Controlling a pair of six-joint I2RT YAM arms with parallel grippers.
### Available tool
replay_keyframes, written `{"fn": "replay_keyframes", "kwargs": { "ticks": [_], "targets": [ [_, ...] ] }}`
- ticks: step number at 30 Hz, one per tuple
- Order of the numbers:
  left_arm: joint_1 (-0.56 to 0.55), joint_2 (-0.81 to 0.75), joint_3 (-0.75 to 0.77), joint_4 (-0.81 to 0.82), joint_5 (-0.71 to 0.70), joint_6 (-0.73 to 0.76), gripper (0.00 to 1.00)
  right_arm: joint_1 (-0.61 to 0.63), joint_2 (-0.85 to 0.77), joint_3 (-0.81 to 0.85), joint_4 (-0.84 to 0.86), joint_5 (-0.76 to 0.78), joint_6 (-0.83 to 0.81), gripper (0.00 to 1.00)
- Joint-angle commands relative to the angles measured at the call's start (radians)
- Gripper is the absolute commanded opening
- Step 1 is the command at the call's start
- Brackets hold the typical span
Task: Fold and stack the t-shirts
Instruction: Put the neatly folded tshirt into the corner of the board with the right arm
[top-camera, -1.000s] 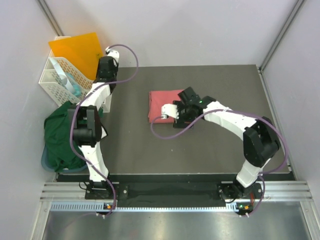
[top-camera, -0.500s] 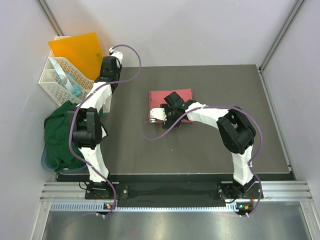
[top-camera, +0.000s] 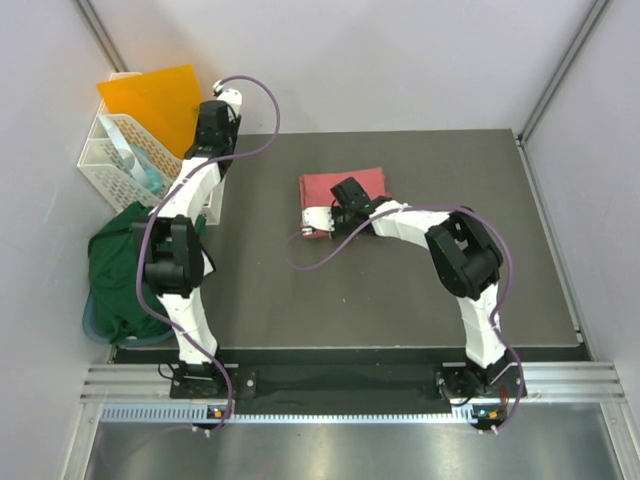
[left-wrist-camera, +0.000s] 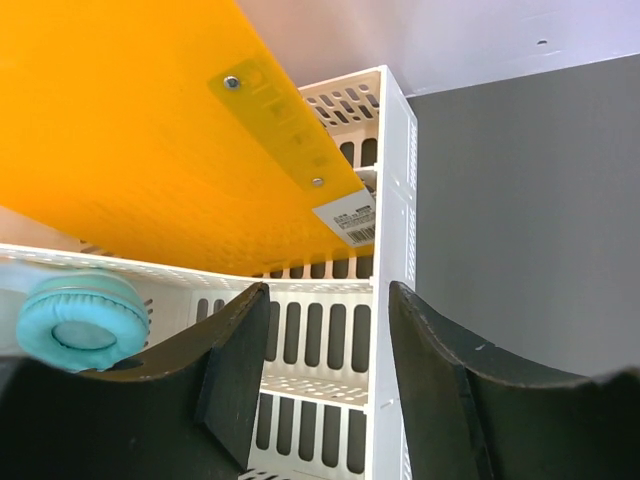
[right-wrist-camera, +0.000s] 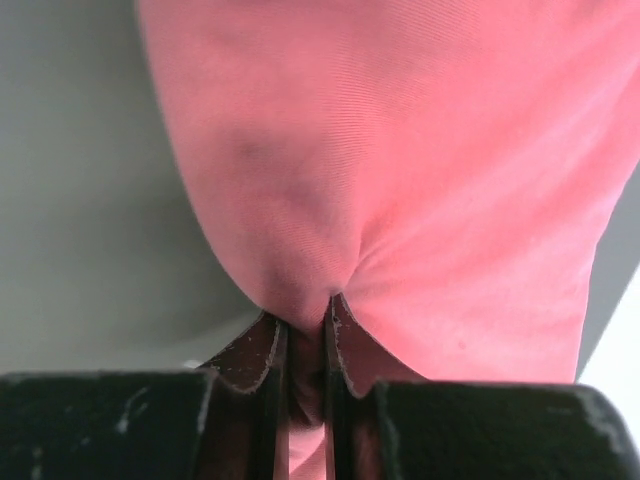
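T-shirts: two.
Salmon-pink t-shirt (top-camera: 345, 187): folded, mid-tabletop (top-camera: 450, 180).
Dark green t-shirt (top-camera: 118, 272): heaped at the tabletop's left edge.
Right claw (right-wrist-camera: 303, 335): arm bent low, reaching left; pinching pink cloth.
Left claw (left-wrist-camera: 325, 335): arm stretched far; spread, empty, facing one white basket (left-wrist-camera: 390, 200) and one orange folder (left-wrist-camera: 130, 130).

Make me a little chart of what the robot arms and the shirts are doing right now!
pink t-shirt: folded into a rectangle, lying on the table
green t-shirt: crumpled heap at the table's left edge, not folded
right jaws: shut, pinching the pink t-shirt's cloth
left jaws: open, holding nothing, next to the white basket
orange folder: resting against the basket
still to do: fold the green t-shirt and stack the two
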Motion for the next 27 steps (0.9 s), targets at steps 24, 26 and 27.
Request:
{"fn": "replay_keyframes", "kwargs": {
  "ticks": [24,26,27],
  "targets": [
    [0.011,0.06,0.1,0.049,0.039,-0.005,0.57,-0.575,0.208,0.19,0.079,0.31,-0.35,0.0],
    [0.011,0.06,0.095,0.054,0.036,0.003,0.57,-0.606,0.228,0.2,0.105,0.33,-0.38,0.0],
    [0.011,0.06,0.095,0.055,0.035,0.005,0.57,-0.617,0.233,0.211,0.112,0.336,-0.387,0.0]
  ]
}}
